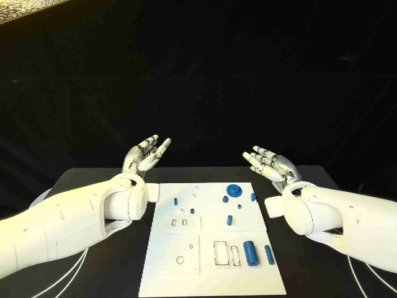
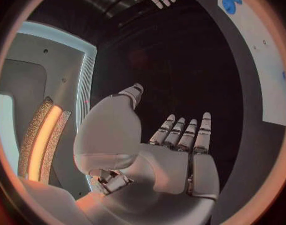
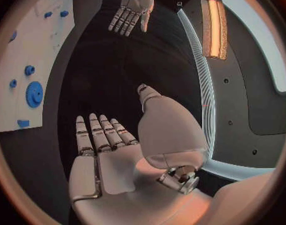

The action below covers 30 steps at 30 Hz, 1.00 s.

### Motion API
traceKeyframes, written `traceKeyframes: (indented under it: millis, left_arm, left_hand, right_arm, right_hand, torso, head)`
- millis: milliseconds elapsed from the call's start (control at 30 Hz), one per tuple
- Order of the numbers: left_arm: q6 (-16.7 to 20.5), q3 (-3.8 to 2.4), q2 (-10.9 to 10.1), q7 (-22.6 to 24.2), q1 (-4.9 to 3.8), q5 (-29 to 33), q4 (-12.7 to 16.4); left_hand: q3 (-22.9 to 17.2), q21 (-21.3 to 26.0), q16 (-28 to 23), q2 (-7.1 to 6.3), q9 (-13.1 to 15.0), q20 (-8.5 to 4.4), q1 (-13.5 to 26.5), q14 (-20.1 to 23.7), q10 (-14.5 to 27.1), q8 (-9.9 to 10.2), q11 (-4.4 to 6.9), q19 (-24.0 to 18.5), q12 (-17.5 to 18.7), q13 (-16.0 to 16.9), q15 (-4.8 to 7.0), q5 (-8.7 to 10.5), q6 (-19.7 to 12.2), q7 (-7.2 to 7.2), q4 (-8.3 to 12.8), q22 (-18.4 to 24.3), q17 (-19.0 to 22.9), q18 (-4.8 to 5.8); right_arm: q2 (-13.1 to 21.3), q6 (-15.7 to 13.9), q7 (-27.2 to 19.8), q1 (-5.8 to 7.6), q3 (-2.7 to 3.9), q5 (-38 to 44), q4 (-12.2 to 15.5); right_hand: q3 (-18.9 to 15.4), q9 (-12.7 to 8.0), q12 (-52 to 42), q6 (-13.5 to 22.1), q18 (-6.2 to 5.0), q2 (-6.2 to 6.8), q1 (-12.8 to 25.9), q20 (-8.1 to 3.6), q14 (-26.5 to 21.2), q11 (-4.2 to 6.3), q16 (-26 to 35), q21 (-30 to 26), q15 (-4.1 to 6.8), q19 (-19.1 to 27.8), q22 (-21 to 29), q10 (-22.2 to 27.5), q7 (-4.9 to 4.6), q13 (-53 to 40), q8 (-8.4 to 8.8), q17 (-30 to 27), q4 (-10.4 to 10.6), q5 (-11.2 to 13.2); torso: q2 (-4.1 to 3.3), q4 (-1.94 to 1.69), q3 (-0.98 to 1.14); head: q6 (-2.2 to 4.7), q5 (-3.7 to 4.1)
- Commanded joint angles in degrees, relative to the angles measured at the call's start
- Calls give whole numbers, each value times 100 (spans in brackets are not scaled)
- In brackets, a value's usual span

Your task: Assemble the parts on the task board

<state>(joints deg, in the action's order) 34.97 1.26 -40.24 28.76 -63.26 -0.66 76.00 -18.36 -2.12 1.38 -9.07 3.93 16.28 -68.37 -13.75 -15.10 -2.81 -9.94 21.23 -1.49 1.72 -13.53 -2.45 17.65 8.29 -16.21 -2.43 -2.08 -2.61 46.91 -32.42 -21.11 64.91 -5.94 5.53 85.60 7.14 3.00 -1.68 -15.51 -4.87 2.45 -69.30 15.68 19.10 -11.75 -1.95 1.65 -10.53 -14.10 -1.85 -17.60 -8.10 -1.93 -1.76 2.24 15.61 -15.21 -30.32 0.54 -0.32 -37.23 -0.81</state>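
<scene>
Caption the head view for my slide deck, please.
Both hands, left hand and right hand, open above the task board of untouched blue parts.

You're looking at a lab or robot test cell, not a home. Black table (image 1: pixel 118 180) with black curtain backdrop all round, no household stuff. White task board (image 1: pixel 212 273) laid flat in the middle of the table, with small blue parts (image 1: pixel 233 190) set out on it like a bench test. Thin white cables (image 1: pixel 69 273) trail over the table edge. Wrist views show you white moulded panels with a glowing orange light strip (image 3: pixel 212 20).
</scene>
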Motion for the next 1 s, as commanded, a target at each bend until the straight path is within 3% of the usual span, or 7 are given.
traceKeyframes:
  millis: [33,233,300,367,500,633,1000]
  left_arm:
    - [-492,0,27,83,-16,-126,-31]
    - [-492,0,27,83,-16,-126,-31]
    - [-677,2,-130,69,-20,-137,39]
    - [-716,2,-186,82,-23,-168,97]
    - [-786,3,-324,90,-36,-273,252]
    - [-861,3,-502,66,-64,-402,473]
    - [-1162,-2,-994,-77,-166,-520,1260]
  left_hand:
    - [-103,-38,41,-38,23,51,-282,-70,-97,-47,-24,113,-32,16,-55,-43,106,424,-52,-14,-13,-97]
    - [-58,-51,72,-13,50,49,-366,-186,-253,-81,-93,120,-59,35,-57,-41,228,482,-44,-20,-33,-107]
    - [7,-84,107,15,82,43,-487,-348,-449,-123,-156,253,-81,52,-60,-39,367,525,-37,-39,-62,-135]
    - [99,-212,287,80,186,28,-697,-1051,-1209,-271,-376,821,-210,117,-47,-45,823,683,16,-108,-184,-288]
    - [165,-557,694,127,402,27,-1034,-2576,-2744,-595,-404,2043,-444,224,116,-47,1775,660,165,-248,-440,-566]
    - [42,-912,1130,119,638,-44,-1302,-3663,-3809,-1009,-133,2753,-710,279,377,-36,2854,593,431,-365,-669,-796]
    - [-508,-1327,1484,9,672,-369,-1429,-4575,-4660,-1167,85,3547,-588,221,699,-41,3276,407,722,-479,-1097,-793]
  right_arm:
    - [20,963,488,54,-49,566,-50]
    - [42,1162,605,103,-108,673,-94]
    - [57,554,395,185,-108,1991,-344]
    - [67,400,395,215,-107,2416,-385]
    - [86,201,499,293,-105,3250,-465]
    - [84,213,801,404,-103,4240,-550]
    - [69,1018,2036,696,-99,6591,-458]
  right_hand:
    - [20,40,-56,-242,-151,14,-446,95,249,-48,-54,57,-59,-99,-28,-286,-641,-30,-65,36,25,-40]
    - [108,203,-159,-1191,-337,114,-1138,112,1554,-68,-298,313,-74,-929,-143,-1385,-622,-100,-296,206,-276,196]
    - [240,302,-220,-1772,-410,195,-1475,103,2373,-86,-456,517,-66,-1626,-217,-2111,-576,-136,-446,302,-468,403]
    - [352,369,-258,-2228,-486,247,-1627,96,2898,-98,-539,661,-43,-2216,-253,-2761,-534,-162,-552,352,-570,406]
    - [617,499,-280,-3211,-574,390,-1852,10,3574,42,-712,1002,114,-3363,-323,-3606,-478,-180,-771,414,-747,427]
    - [1004,510,-267,-3632,-563,588,-1869,-192,4130,200,-828,1122,311,-3922,-299,-4187,-426,-170,-851,469,-757,426]
    - [1573,586,-222,-4169,-555,999,-1662,-630,5277,502,-1172,1739,720,-4849,-566,-5082,-191,-204,-940,928,-697,564]
  torso:
    - [3,1,-1]
    - [3,1,-1]
    - [-24,6,-12]
    - [-55,0,-14]
    - [-132,-32,-3]
    - [-221,-67,4]
    - [-516,-190,-12]
  head:
    - [-2,-1]
    - [-2,-1]
    - [-160,-23]
    - [-169,-13]
    - [-184,29]
    - [-181,74]
    - [-184,214]
